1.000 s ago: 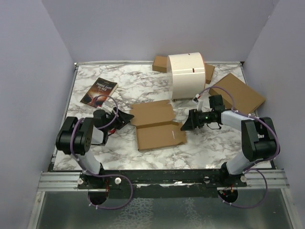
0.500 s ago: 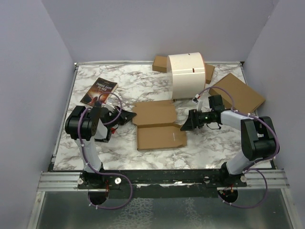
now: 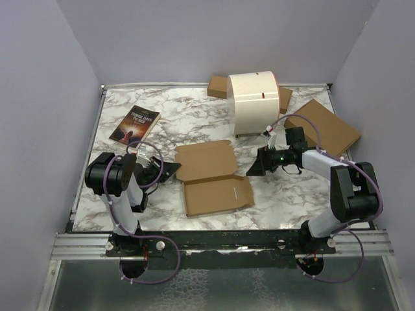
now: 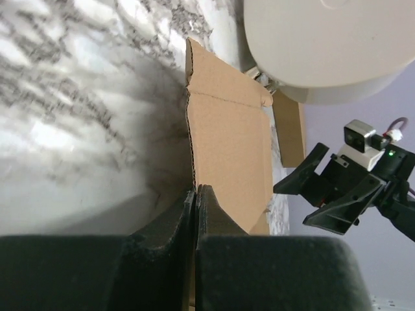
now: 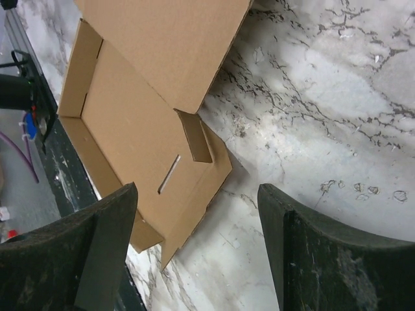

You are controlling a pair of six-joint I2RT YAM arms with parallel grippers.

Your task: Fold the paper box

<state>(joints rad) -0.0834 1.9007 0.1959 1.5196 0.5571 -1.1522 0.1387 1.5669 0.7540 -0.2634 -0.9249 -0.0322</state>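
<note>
Left pincer (image 3: 172, 169): fingers pinched tight on the paper box (image 3: 209, 162), at its near left edge | right pincer (image 3: 253, 171): jaws spread wide, empty, just beside the box's right edge | box: unfolded on the tabletop (image 3: 292, 194), between both pincers

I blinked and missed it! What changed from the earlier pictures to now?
The left gripper snapped shut on the left edge of the plain brown cardboard paper box, which slid a little toward the arms' bases. The right gripper stayed open beside its right edge; the dark paperback book never moved.
</note>
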